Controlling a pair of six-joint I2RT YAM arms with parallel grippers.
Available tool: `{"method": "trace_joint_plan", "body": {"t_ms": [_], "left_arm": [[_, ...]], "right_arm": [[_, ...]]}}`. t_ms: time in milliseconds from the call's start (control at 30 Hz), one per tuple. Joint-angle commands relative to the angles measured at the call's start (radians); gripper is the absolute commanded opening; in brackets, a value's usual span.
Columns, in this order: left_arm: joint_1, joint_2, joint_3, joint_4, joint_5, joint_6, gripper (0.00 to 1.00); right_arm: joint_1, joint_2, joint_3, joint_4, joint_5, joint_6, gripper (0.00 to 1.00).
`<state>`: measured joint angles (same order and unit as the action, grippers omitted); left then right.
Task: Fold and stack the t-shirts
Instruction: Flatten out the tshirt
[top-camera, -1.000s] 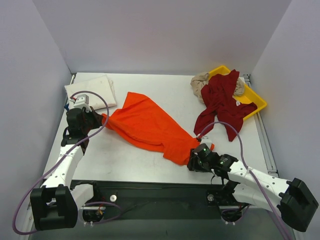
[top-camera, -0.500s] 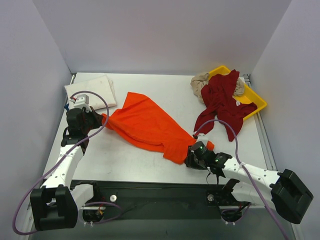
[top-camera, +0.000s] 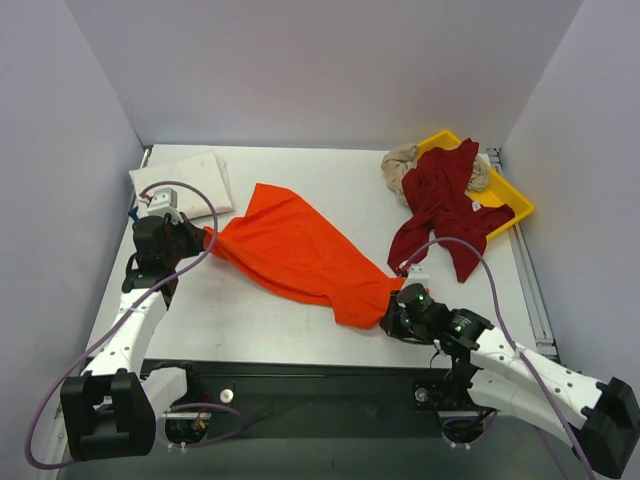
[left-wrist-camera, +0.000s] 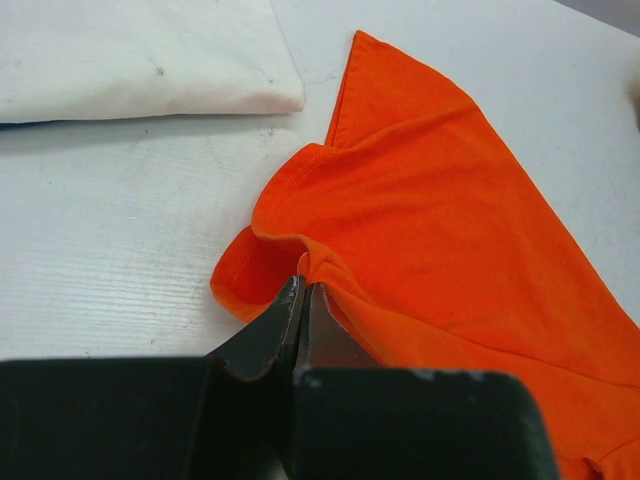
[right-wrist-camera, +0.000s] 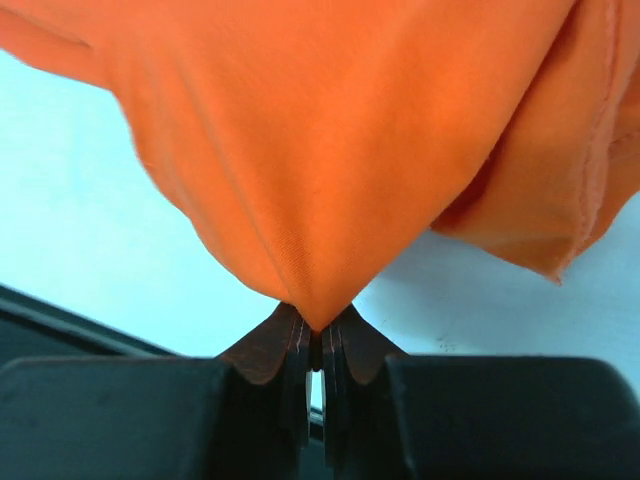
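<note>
"What had changed in that last second?"

"My right tool (right-wrist-camera: 315, 335) had shut. A moment before, its jaws stood apart at the near right corner of the orange t-shirt (top-camera: 300, 250); by now they had pinched that corner to a point, and my right arm had risen a little."

"And where did the shirt lie?"

"Spread slantwise across the middle of the tabletop (top-camera: 250, 310), stretched between my two tools. My left tool (left-wrist-camera: 300, 300) was clamped on a fold at the shirt's left end, by the sleeve hem, with the cloth bunched around its tips."

"Flat?"

"Mostly. Near my right tool it hung in a loose drape, and one hemmed edge was doubled over."

"What else was around?"

"The white t-shirt (top-camera: 185, 182) lay folded at the far left corner, just beyond my left tool. On the far right, the dark red t-shirt (top-camera: 445, 205) sprawled over the yellow tray (top-camera: 517, 208) and spilled onto the tabletop, with the beige t-shirt (top-camera: 400, 165) crumpled beside it and partly beneath it."
</note>
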<state>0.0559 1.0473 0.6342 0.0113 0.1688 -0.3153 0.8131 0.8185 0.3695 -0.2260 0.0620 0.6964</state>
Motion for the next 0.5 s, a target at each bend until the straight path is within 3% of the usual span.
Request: {"method": "trace_joint_plan", "body": {"t_ms": [0, 133, 300, 467], "left_arm": [[0.002, -0.017, -0.001, 0.056, 0.009, -0.022, 0.0], [-0.008, -0.017, 0.001, 0.075, 0.038, -0.041, 0.0], [-0.014, -0.018, 0.005, 0.104, 0.084, -0.083, 0.0], [-0.014, 0.006, 0.019, 0.159, 0.118, -0.119, 0.0]], "right_arm": [[0.005, -0.096, 0.08, -0.124, 0.004, -0.028, 0.04], [-0.005, -0.15, 0.158, -0.141, 0.01, -0.063, 0.06], [-0.048, -0.091, 0.302, -0.131, 0.065, -0.133, 0.06], [-0.212, 0.02, 0.371, -0.029, -0.043, -0.21, 0.03]]}}
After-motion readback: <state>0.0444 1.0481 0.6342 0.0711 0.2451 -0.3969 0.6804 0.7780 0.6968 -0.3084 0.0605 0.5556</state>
